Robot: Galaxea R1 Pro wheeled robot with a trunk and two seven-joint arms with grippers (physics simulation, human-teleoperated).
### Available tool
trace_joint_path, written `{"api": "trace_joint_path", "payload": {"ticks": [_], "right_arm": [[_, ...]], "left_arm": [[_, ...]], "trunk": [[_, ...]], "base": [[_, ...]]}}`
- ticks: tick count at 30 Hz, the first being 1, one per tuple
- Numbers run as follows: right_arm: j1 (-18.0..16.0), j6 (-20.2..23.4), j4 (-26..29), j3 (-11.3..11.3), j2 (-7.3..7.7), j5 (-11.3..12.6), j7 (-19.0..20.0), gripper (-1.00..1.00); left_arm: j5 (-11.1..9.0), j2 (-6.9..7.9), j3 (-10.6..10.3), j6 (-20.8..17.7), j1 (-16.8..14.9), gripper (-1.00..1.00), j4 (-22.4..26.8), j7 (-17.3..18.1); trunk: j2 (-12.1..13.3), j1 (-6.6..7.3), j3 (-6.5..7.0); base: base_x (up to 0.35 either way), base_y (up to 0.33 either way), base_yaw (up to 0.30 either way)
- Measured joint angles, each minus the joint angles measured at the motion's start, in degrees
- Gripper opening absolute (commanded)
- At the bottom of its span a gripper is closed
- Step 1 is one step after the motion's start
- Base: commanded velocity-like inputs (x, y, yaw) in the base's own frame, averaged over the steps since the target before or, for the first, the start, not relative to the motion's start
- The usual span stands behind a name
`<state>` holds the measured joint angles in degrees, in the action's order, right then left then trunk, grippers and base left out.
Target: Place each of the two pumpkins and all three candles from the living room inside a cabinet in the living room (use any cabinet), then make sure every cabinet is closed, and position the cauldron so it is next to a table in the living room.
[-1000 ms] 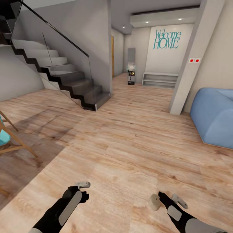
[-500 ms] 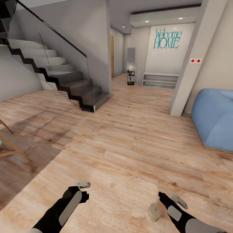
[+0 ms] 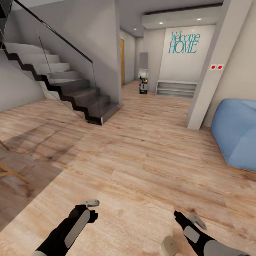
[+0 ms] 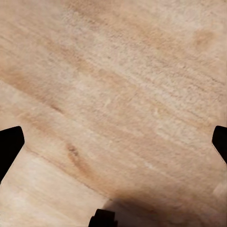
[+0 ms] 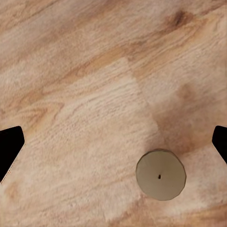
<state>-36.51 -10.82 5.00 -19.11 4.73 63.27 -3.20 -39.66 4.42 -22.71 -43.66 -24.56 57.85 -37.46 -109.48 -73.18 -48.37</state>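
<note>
candle (image 5: 161, 175): standing on floor (image 3: 142, 160), near right gripper (image 5: 113, 142)
right gripper: hanging wide apart, empty
left gripper (image 4: 113, 142): spread, empty
tip: centring jaws over candle before descending

- The cream candle (image 3: 169, 245) is dropping lower in the view. A second ago it was sitting right at the right gripper (image 3: 185, 217) fingertips, and now it's lower, still on the wood floor (image 3: 142, 160), top face up, clear of the fingers.
- The whole view is drifting too, so the camera's moving forward: the staircase (image 3: 67, 89) is sliding toward the edge, and the wooden chair legs (image 3: 9, 170) are almost out of frame, teal seat gone.
- The blue beanbag (image 3: 236, 133) is also shifting slightly outward.
</note>
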Motion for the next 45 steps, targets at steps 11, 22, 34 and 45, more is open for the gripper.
{"api": "trace_joint_path", "payload": {"ticks": [11, 22, 34, 45], "right_arm": [[0.00, 0.00, 0.00, 0.00, 0.00, 0.00, 0.01, 1.00], [-0.01, 0.00, 0.00, 0.00, 0.00, 0.00, 0.09, 1.00], [0.00, 0.49, 0.00, -0.14, 0.00, -3.08, -0.43, 1.00], [-0.01, 7.20, 0.03, -0.62, 0.00, -7.20, -1.78, 1.00]], "left_arm": [[0.00, 0.08, 0.00, 0.01, 0.00, 1.00, 0.00, 0.00], [-0.16, 0.07, 0.01, 0.00, 0.00, 1.00, 0.13, 0.20], [-0.35, 0.22, 0.57, 0.01, 0.03, 1.00, 3.53, 0.34], [-1.34, 0.75, 0.72, -0.50, 0.28, 1.00, 10.97, 0.58]], "trunk": [[0.00, -0.01, 0.00], [0.00, -0.02, 0.00], [-1.99, -1.11, -0.89], [-6.40, -3.53, -2.87]], "base": [[0.148, -0.069, 0.000], [0.068, -0.049, 0.000], [0.004, -0.001, 0.000], [0.000, 0.000, 0.000]]}}
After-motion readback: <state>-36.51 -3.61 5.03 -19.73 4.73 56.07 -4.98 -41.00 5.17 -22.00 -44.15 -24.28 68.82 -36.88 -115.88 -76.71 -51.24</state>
